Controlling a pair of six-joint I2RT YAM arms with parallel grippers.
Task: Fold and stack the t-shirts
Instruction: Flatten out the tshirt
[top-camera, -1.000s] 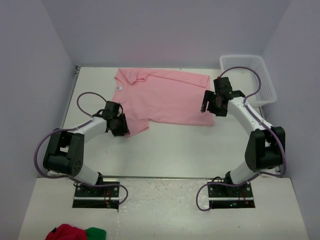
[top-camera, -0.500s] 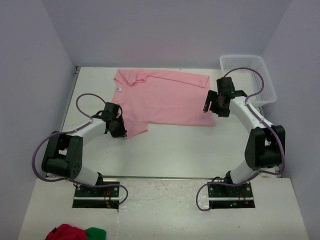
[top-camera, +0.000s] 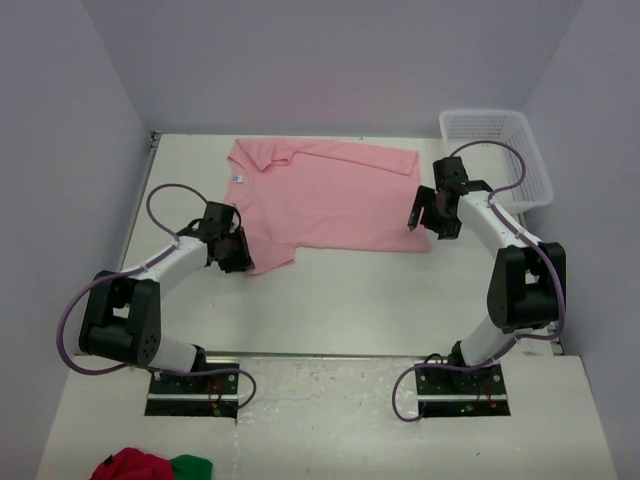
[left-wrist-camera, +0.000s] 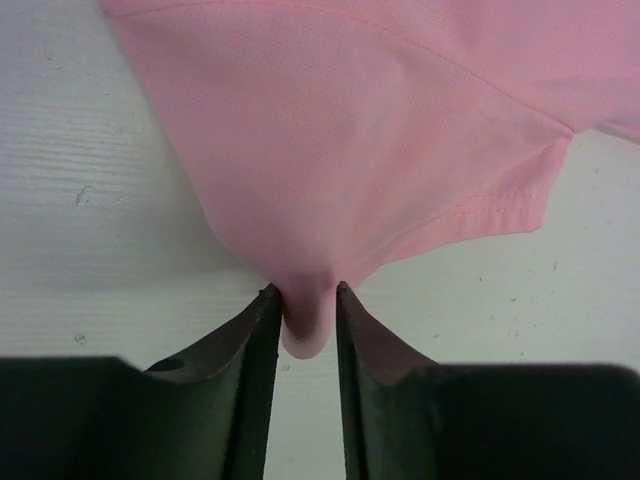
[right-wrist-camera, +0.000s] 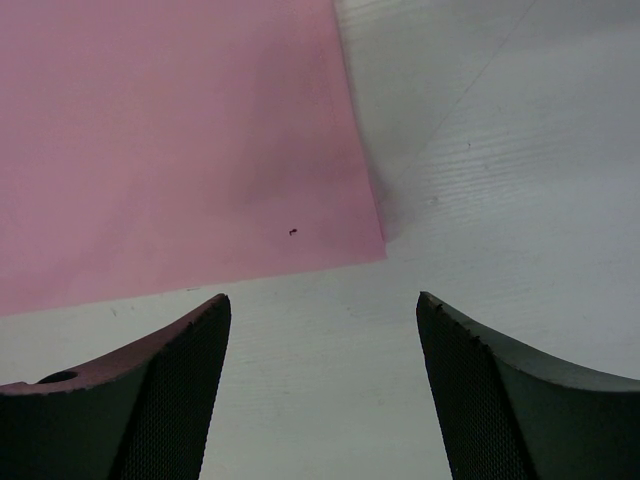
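Note:
A light pink t-shirt (top-camera: 325, 195) lies spread on the white table, collar and white neck label at the far left. My left gripper (top-camera: 236, 253) is slightly open around the shirt's near left sleeve; the left wrist view shows a pinch of pink fabric (left-wrist-camera: 305, 320) between the fingers, the sleeve (left-wrist-camera: 380, 150) stretching away. My right gripper (top-camera: 428, 215) is open and empty over the shirt's near right corner. In the right wrist view the shirt corner (right-wrist-camera: 372, 245) lies just beyond the wide-open fingers (right-wrist-camera: 180, 390), bare table between them.
A white plastic basket (top-camera: 497, 155) stands at the far right of the table. Walls close in the table on the left, back and right. A red and green cloth (top-camera: 150, 466) lies in front of the arm bases at the bottom left.
My left gripper has lifted a little. My right gripper has shifted slightly right, toward the shirt's corner.

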